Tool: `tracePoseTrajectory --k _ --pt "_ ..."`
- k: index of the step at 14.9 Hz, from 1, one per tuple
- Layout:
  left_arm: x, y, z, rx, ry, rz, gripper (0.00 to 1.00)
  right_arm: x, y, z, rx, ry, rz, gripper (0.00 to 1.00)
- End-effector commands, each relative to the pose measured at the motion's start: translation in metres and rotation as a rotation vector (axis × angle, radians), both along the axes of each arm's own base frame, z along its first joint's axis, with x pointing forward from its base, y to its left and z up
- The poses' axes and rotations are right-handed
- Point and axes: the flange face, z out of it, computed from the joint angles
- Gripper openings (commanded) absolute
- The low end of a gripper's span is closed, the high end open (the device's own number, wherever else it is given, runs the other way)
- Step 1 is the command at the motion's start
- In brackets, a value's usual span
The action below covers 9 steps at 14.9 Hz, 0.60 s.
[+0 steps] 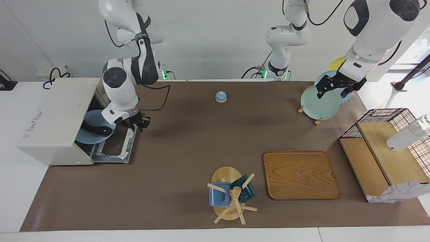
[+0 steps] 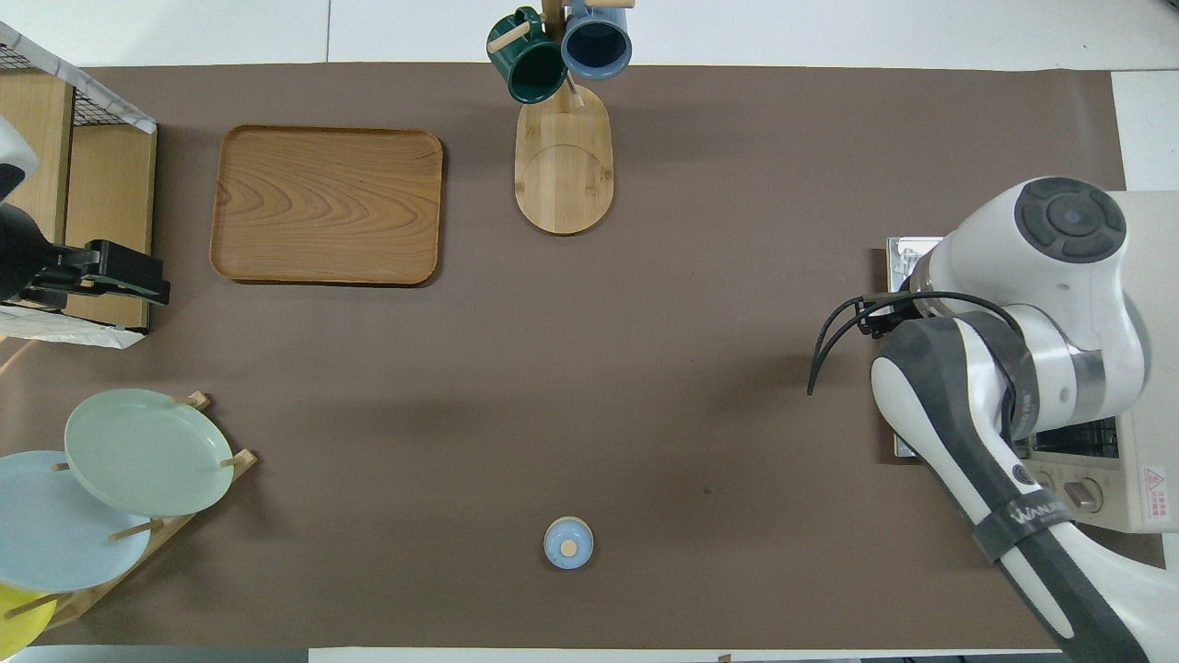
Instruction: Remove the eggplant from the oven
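The cream-white oven (image 1: 57,114) stands at the right arm's end of the table, its glass door (image 1: 114,148) dropped open. A blue plate (image 1: 88,137) sticks out of its mouth, and the dark eggplant (image 1: 97,129) lies on it. My right gripper (image 1: 137,125) hangs over the open door, beside the plate's edge and apart from the eggplant. In the overhead view the right arm (image 2: 976,405) hides the oven's mouth, the plate and the eggplant. My left gripper (image 1: 333,93) waits open and empty by the front edge of the wooden shelf.
A plate rack with a pale green plate (image 1: 319,102) stands at the left arm's end, next to a wire-mesh wooden shelf (image 1: 386,154). A wooden tray (image 1: 300,174), a mug tree (image 1: 231,195) and a small blue bell (image 1: 220,96) stand mid-table.
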Motion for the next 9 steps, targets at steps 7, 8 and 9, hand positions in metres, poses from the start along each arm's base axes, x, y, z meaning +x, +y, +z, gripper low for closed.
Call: tracePoseTrajectory --k 7,8,9 --pt "-0.003 -0.003 0.002 0.020 -0.014 -0.019 1.00 -0.025 -0.066 -0.021 -0.064 0.034 0.129 0.43" --pt "-0.003 -0.003 0.002 0.020 -0.016 -0.019 1.00 -0.029 -0.066 -0.024 -0.062 0.033 0.132 0.41" --pt "-0.003 -0.003 0.002 0.020 -0.013 -0.019 1.00 -0.031 -0.066 -0.027 -0.062 0.039 0.140 0.41"
